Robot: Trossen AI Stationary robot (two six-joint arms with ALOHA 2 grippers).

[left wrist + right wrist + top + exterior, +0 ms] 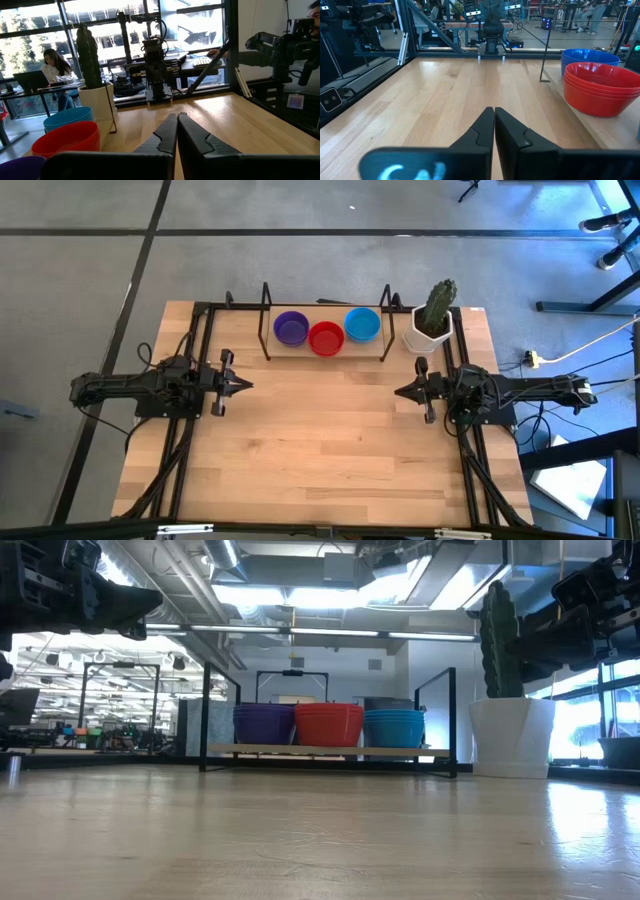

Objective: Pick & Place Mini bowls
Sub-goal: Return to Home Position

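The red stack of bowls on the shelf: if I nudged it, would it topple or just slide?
Probably slide. The red stack is wider than tall, bowls nested closely, so tipping seems unlikely. It looks like smooth plastic, likely light and slippery on the wooden shelf. The purple stack and blue stack sit close beside it, so it may bump them.

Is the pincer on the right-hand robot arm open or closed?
Shut. The right arm's dark two-finger gripper shows its fingers pressed together along a thin seam, with nothing between them.
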